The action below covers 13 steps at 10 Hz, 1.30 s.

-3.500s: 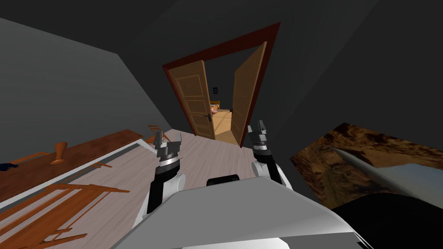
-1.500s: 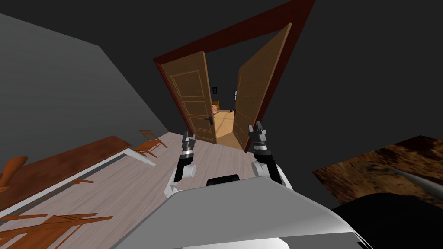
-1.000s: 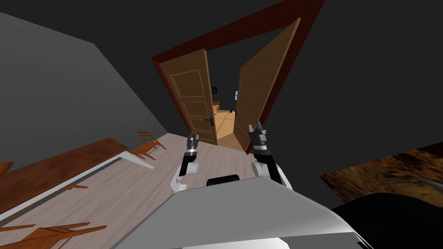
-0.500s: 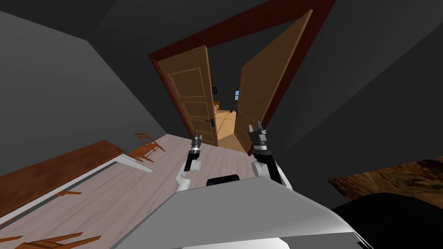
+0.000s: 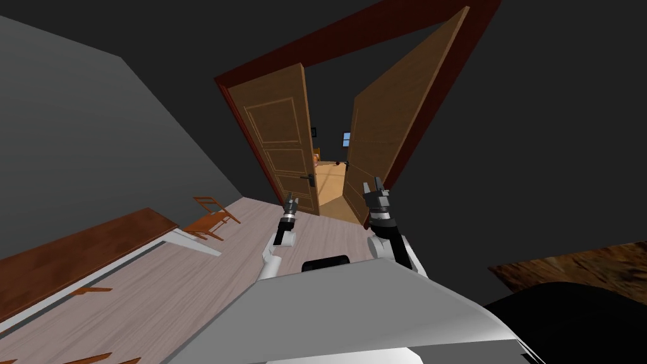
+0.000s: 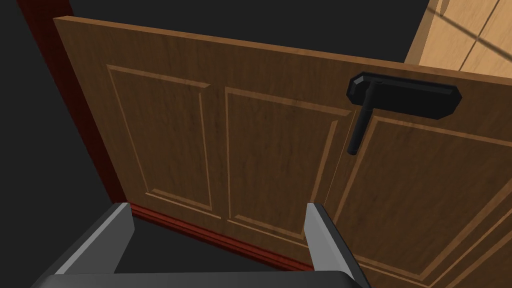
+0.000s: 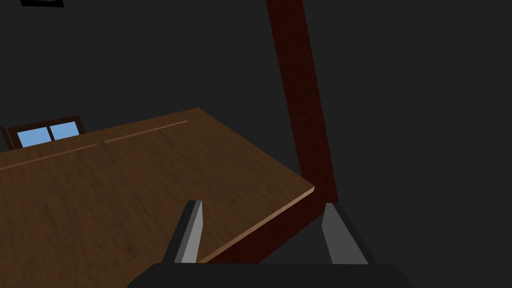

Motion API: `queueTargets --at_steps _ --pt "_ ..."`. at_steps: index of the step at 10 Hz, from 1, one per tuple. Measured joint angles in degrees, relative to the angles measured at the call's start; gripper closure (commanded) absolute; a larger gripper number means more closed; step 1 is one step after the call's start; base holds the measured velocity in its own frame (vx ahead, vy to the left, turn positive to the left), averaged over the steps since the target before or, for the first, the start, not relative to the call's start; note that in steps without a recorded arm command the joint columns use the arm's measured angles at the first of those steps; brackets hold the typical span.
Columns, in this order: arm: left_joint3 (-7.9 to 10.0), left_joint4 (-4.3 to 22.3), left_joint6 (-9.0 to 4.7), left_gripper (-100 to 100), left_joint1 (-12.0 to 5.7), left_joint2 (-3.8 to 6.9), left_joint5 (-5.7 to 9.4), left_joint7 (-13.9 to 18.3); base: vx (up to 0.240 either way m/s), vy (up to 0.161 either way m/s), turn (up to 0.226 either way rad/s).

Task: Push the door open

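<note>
- The left end effector reaches forward low, its two light grey blade fingers spread wide with nothing between them.
- The right end effector is held a little higher beside it, its thin grey fingers likewise spread and empty.
- Well off to the left end effector's left, a long brown wooden desk and an orange-brown wooden chair stand on the pale plank floor.
- The left door leaf, brown panelled wood, stands close ahead of the left end effector, its lower panels facing the fingers. Whether the tips touch it cannot be told.
- The black lever handle hangs from its black backplate, higher up that leaf than the left end effector and clear of its fingers.
- The right door leaf, plain brown wood, is swung further open. Its edge meets the dark red door frame just ahead of the right end effector.
- Beyond the gap between the leaves lie a light wooden floor and a small blue window.
</note>
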Motion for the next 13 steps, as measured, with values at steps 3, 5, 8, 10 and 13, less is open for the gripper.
queueTargets --at_steps 3,5,8,10,13 --pt "-0.77 5.69 -0.56 -100 -3.08 0.02 -0.36 0.18 0.101 0.069 -0.018" --pt "-1.32 8.5 -0.22 -100 -4.96 -0.08 -0.63 0.19 0.095 0.054 -0.016" --pt "-2.05 13.03 0.23 -100 -7.94 0.02 -0.93 0.5 0.105 0.075 -0.019" --pt "-2.57 16.19 0.14 -100 -9.76 -0.33 -1.23 0.4 0.097 0.062 -0.015" --pt "-3.33 20.59 0.28 -100 -12.38 -0.43 -1.57 0.56 0.089 0.061 -0.017"
